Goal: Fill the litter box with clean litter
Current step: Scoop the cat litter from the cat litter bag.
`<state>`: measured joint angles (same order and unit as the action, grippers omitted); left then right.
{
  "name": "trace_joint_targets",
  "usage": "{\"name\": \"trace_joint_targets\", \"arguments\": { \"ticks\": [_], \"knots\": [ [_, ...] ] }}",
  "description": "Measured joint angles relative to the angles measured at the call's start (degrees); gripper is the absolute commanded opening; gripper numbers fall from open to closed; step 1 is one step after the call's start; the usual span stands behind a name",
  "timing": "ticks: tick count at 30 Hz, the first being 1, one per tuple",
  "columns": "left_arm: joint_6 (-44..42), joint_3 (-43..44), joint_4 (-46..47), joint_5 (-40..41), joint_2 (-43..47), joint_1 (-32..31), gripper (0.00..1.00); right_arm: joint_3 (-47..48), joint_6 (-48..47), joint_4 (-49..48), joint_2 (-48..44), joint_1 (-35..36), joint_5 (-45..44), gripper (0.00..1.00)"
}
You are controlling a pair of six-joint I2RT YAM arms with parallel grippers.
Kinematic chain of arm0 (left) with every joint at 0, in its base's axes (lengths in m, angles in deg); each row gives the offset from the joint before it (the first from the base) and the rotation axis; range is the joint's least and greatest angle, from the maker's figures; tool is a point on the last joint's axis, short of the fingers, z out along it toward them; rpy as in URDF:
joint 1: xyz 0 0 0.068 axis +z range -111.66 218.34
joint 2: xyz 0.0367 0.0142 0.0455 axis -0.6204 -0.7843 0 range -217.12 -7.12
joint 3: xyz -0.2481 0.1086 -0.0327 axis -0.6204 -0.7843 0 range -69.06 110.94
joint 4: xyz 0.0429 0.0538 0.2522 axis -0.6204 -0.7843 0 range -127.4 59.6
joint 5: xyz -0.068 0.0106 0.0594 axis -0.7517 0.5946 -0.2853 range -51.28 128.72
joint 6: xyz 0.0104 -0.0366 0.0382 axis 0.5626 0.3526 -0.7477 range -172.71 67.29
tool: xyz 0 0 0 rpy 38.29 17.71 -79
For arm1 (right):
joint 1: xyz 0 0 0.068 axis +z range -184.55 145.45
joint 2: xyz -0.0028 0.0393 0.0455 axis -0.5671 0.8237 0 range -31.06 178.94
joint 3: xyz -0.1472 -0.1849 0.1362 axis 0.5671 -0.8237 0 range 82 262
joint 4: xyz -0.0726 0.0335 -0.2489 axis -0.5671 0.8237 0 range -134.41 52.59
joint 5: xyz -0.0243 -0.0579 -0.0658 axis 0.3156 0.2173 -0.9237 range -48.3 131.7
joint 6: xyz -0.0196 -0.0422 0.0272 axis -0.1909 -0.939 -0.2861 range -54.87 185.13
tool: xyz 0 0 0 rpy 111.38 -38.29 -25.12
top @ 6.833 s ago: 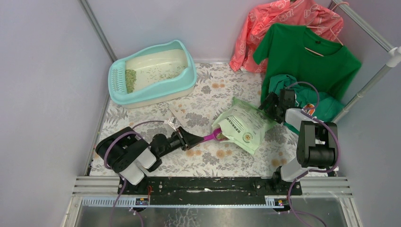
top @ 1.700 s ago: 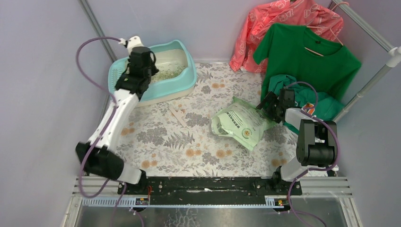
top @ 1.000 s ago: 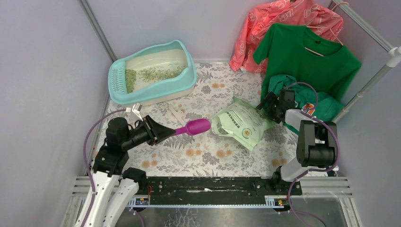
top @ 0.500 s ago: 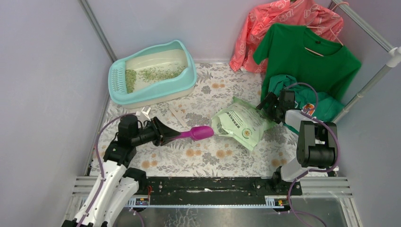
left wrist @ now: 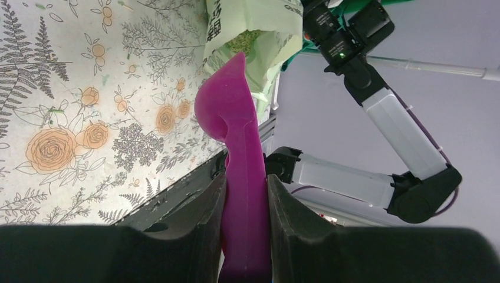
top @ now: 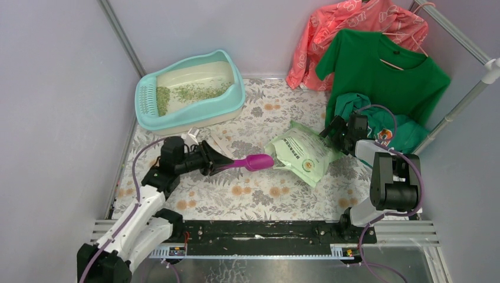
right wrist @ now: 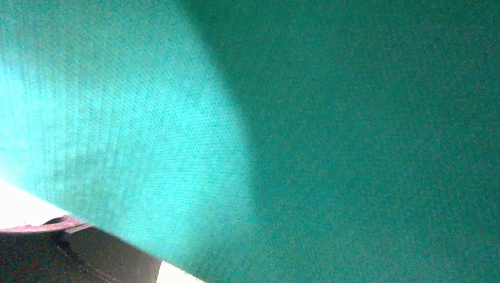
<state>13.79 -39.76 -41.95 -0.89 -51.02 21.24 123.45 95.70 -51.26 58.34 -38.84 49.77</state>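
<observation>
The litter box (top: 239, 97) stands at the back left with clean litter (top: 194, 91) spread in its cream basin. My left gripper (top: 221, 163) is shut on the handle of a purple scoop (top: 252, 161), held sideways over the table. The scoop's bowl touches the mouth of the light green litter bag (top: 303, 156). In the left wrist view the fingers (left wrist: 206, 224) clamp the scoop (left wrist: 236, 118), and granules (left wrist: 243, 40) show inside the bag's opening (left wrist: 259, 23). My right gripper (top: 332, 133) is open at the bag's raised far right corner. Its wrist view shows only teal cloth (right wrist: 295, 118).
A green shirt (top: 383, 71) and a coral garment (top: 354, 26) hang at the back right, with teal cloth (top: 401, 130) bunched by the right arm. One pale strip lies on the floral table cover (top: 277, 112). Grey walls close the left and back.
My left arm left the litter box, which holds more litter, and carried the scoop right. The scoop's tip now meets the bag's mouth. The right arm barely moved.
</observation>
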Motion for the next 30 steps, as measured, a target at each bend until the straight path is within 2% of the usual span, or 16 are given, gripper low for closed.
{"name": "trace_joint_targets", "arguments": {
  "ticks": [8,14,21,30],
  "knots": [
    [0.2,2.9,4.7,6.4,-12.0,-8.5,0.06,-2.5,1.0,-3.1,-1.4,0.0,-0.5,0.99],
    [-1.0,12.2,7.0,12.1,-23.2,-13.8,0.05,-3.4,1.2,-4.6,-1.6,0.0,-0.5,0.99],
    [-4.7,22.8,6.9,15.5,-36.1,-15.5,0.05,-4.7,1.2,-6.5,-2.2,0.0,-0.6,0.99],
    [-7.7,26.4,2.7,15.0,-43.4,-16.5,0.05,-6.1,1.5,-7.7,-3.2,0.0,-0.6,0.99]
  ]
}}
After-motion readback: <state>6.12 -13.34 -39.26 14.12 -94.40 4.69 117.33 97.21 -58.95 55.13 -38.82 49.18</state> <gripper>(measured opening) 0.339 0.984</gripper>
